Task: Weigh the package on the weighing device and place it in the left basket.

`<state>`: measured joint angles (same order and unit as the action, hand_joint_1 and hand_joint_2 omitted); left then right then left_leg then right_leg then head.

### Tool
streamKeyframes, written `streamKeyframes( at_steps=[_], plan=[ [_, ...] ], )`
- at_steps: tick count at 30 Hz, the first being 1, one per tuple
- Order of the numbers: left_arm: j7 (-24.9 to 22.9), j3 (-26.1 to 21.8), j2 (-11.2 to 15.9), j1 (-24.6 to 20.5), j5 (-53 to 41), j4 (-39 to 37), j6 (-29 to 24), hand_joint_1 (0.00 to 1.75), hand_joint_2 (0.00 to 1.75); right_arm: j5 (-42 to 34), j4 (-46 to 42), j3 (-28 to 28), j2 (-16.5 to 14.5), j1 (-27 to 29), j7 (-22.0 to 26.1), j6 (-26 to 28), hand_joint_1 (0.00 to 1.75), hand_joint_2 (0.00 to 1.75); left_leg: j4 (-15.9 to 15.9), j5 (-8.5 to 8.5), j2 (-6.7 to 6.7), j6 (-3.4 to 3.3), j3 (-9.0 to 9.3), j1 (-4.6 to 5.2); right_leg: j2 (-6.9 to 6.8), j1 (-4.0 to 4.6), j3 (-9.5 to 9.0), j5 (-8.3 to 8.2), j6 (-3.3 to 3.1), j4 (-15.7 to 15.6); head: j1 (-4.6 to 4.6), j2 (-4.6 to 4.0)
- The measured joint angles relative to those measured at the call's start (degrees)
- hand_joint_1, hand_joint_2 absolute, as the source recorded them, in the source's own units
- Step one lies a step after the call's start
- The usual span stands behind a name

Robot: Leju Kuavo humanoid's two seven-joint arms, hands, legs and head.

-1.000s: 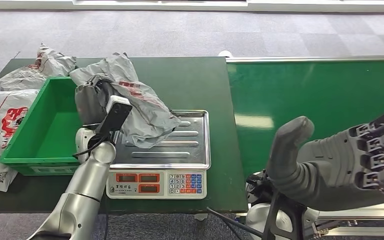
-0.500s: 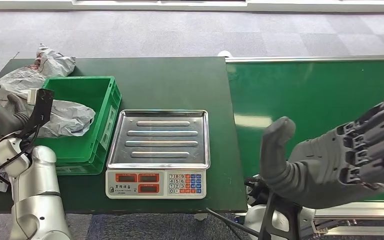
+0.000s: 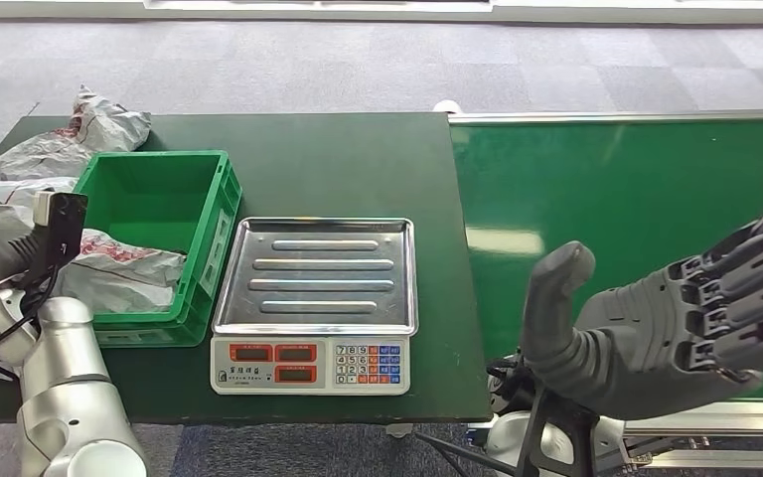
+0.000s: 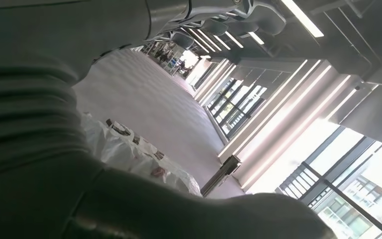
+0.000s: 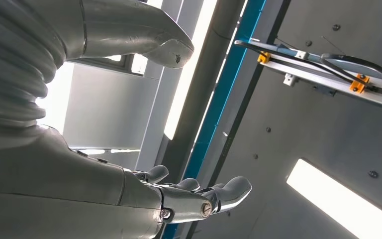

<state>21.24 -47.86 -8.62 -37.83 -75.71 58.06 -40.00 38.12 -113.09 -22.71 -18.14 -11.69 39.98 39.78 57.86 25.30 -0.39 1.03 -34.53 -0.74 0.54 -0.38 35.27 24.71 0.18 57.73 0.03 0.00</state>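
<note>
Green basket (image 3: 214, 214), grey red-printed package (image 3: 124, 270), silver scale (image 3: 313, 273), dark green table (image 3: 358, 164).

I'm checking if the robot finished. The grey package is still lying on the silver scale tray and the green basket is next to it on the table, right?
Not quite. In the head view the scale's silver tray is bare. The grey package lies in the green basket, draped over its near-left rim. The basket does sit next to the scale on the table.
</note>
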Motion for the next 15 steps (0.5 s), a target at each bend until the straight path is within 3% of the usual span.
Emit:
streamKeyframes(
  at_steps=[2, 4, 6, 8, 12, 15],
  plan=[
    [1.0, -0.6, -0.3, -0.2, 0.9, -0.1, 0.0, 0.00, 0.00, 0.0, 0.0, 0.0, 0.0, 0.0, 0.0, 0.0, 0.00, 1.75, 0.0, 0.00, 0.00, 0.00, 0.00, 0.00, 0.00, 0.01, 0.00, 0.00, 0.00, 0.0, 0.00, 0.00],
    [5.6, -1.5, -0.6, -0.8, 4.7, -0.6, 0.0, 0.00, 0.00, 0.1, 0.0, 0.0, 0.0, 0.0, 0.0, 0.0, 0.00, 1.75, 0.0, 0.00, -0.01, 0.00, 0.00, 0.00, 0.00, 0.01, 0.01, 0.00, 0.00, 0.0, -0.01, 0.00],
    [12.5, -2.3, -1.0, -1.8, 13.2, -1.8, 0.0, 0.00, 0.87, 0.1, 0.0, 0.0, 0.0, 0.0, 0.0, 0.0, 0.00, 1.75, 0.0, 0.00, -0.04, 0.00, 0.01, 0.01, -0.04, 0.00, 0.00, 0.00, 0.00, 0.0, 0.01, 0.00],
    [17.3, -0.7, -1.4, -1.9, 28.1, -2.3, 0.6, 0.00, 1.75, 0.2, 0.0, 0.0, 0.0, 0.0, 0.0, 0.0, 0.00, 1.75, 0.0, 0.00, -0.03, 0.00, 0.02, 0.02, -0.03, -0.01, -0.01, -0.03, -0.02, 0.0, 0.00, 0.00],
    [19.0, 12.5, -2.3, 2.2, 62.1, 5.4, 10.5, 0.00, 1.75, -0.9, 0.4, 0.0, 0.0, 0.0, 0.0, 0.0, 0.00, 1.75, 0.0, 0.00, -0.12, -0.01, -0.04, 0.01, -0.09, 0.00, -0.01, -0.04, -0.01, 0.0, -0.01, 0.00],
    [18.8, 21.8, -2.6, 5.4, 70.9, 12.0, 18.8, 0.00, 1.75, -4.1, 1.3, 0.0, 0.1, -0.1, 0.0, 0.0, 0.00, 1.75, 0.0, 0.00, -0.32, -0.02, -0.10, 0.02, -0.28, -0.01, -0.05, 0.00, 0.03, 0.0, 0.01, 0.00]
  ],
)
